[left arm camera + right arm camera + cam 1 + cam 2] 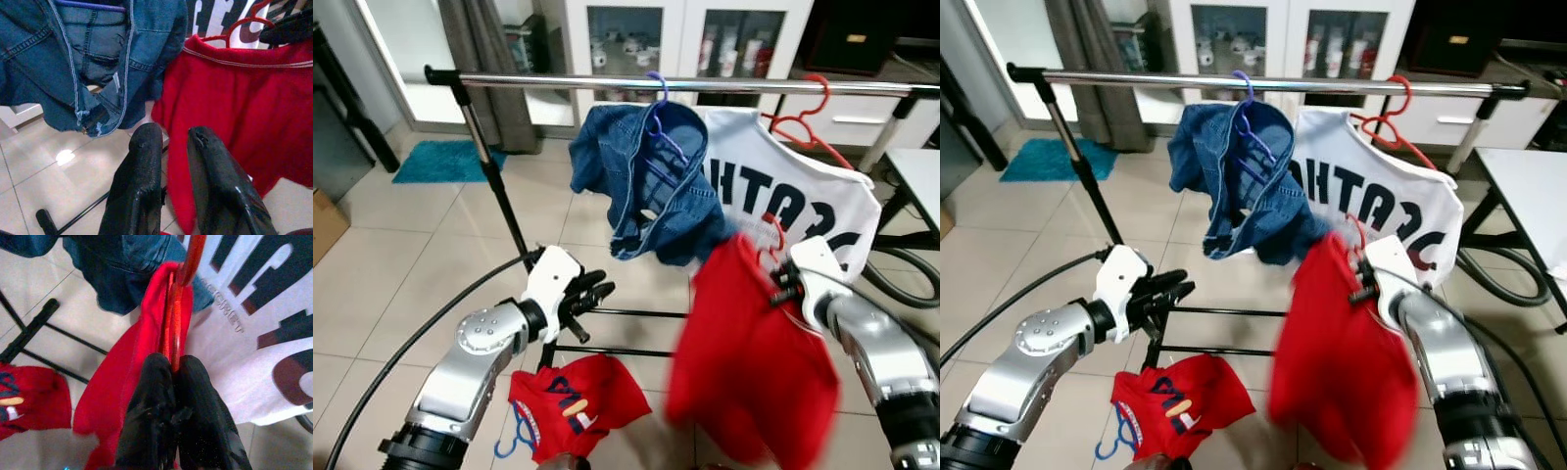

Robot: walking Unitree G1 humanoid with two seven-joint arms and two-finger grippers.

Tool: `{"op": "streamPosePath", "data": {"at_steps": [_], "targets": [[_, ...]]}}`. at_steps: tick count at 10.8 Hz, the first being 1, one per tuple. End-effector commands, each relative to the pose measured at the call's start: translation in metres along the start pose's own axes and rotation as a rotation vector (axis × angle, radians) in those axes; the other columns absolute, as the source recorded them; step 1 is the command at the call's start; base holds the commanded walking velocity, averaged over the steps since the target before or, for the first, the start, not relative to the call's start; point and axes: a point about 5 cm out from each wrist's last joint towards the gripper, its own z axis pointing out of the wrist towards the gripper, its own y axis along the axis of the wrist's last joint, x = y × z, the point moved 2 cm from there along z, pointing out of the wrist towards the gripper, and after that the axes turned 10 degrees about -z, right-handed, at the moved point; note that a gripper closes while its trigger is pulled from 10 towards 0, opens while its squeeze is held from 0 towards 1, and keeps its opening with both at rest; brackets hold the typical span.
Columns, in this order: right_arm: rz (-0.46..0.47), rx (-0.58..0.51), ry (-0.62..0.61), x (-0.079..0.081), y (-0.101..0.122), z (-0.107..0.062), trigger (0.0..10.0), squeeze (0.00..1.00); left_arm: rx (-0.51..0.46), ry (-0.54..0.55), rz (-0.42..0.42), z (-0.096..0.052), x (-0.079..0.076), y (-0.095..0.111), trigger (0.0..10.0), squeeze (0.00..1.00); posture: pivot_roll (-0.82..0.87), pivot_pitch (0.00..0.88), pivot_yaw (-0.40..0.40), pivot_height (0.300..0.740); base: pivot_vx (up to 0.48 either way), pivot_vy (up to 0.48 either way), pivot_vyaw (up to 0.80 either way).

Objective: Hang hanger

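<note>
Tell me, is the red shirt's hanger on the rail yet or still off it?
Off. The right gripper pinches the red plastic hanger with its red shirt below the silver metal rail.

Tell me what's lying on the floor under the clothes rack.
A crumpled red shirt on a blue hanger lies by the rack's black base bars. The held red garment hides the floor farther right.

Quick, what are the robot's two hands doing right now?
Left tool: holding nothing, fingers slightly apart, out in front of the denim jacket.
Right tool: shut on the red hanger carrying the red shirt.
</note>
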Motion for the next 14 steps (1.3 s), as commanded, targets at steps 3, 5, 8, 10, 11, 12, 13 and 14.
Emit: {"op": "streamPosePath", "data": {"at_steps": [3, 5, 8, 10, 11, 12, 13, 14], "targets": [[-0.015, 0.03, 0.018, 0.002, -0.009, 0.001, 10.0, 0.0, -0.012, 0.02, 0.024, -0.001, 0.005, 0.005, 10.0, 0.0, -0.05, 0.04, 0.033, 0.74, 0.0, 0.0, 0.0], [-0.106, 0.208, 0.062, 0.006, -0.062, -0.012, 10.0, 0.0, -0.028, 0.045, 0.009, 0.004, 0.006, 0.004, 10.0, 0.0, -0.06, 0.028, 0.032, 0.74, 0.0, 0.0, 0.0], [0.188, -0.083, -0.066, 0.016, -0.037, -0.022, 10.0, 0.0, -0.109, 0.226, -0.182, 0.01, 0.015, -0.013, 10.0, 0.0, -0.08, 0.005, 0.052, 0.74, 0.0, 0.0, 0.0], [0.251, -0.207, -0.03, 0.046, -0.017, -0.026, 10.0, 0.0, -0.126, 0.284, -0.154, 0.006, 0.021, -0.017, 10.0, 0.0, -0.08, 0.0, 0.056, 0.74, 0.0, -0.131, 0.0], [0.243, -0.241, -0.018, 0.057, -0.009, -0.025, 10.0, 0.0, -0.134, 0.297, -0.12, 0.007, 0.022, -0.014, 10.0, 0.0, -0.08, 0.0, 0.047, 0.74, 0.0, -0.48, 0.0], [0.231, -0.21, -0.024, 0.059, -0.012, -0.023, 10.0, 0.0, -0.136, 0.301, -0.112, 0.007, 0.023, -0.015, 10.0, 0.0, -0.08, 0.0, 0.044, 0.74, 0.0, -0.48, 0.0], [0.212, -0.199, -0.013, 0.06, -0.013, -0.023, 10.0, 0.0, -0.137, 0.31, -0.104, 0.007, 0.023, -0.016, 10.0, 0.0, -0.07, 0.0, 0.033, 0.74, 0.0, -0.48, 0.0], [0.182, -0.193, -0.007, 0.06, -0.013, -0.023, 10.0, 0.0, -0.135, 0.312, -0.084, 0.006, 0.023, -0.018, 10.0, 0.0, -0.07, 0.0, 0.028, 0.74, 0.0, -0.472, 0.0]]}}
